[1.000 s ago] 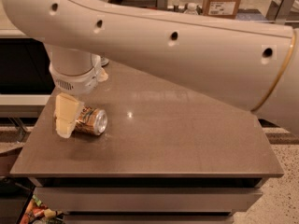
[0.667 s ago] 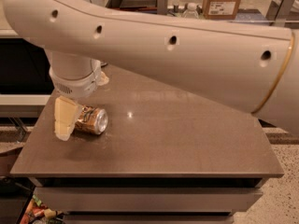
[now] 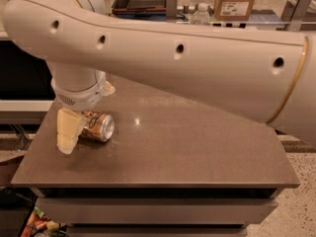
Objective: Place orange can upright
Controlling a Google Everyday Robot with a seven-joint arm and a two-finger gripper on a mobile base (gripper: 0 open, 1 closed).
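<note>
The orange can [image 3: 100, 127] lies on its side near the left edge of the brown table [image 3: 187, 147], its silver end facing right and toward the camera. My gripper [image 3: 88, 115] hangs from the big white arm right over the can's left part. One cream finger [image 3: 67, 130] stands in front of the can's left end and reaches down to the table. The other fingertip [image 3: 109, 89] shows behind the wrist, well apart from the first. The jaws are open and the can rests on the table.
The white arm [image 3: 197, 58] spans the view from the upper left to the right edge. Behind the table are a cardboard box [image 3: 235, 1], a clear plastic bottle [image 3: 200, 14] and a shelf. The table's left edge is close to the can.
The gripper has sunk a little toward the table and shifted slightly left around the can. The can has stayed lying in the same place.
</note>
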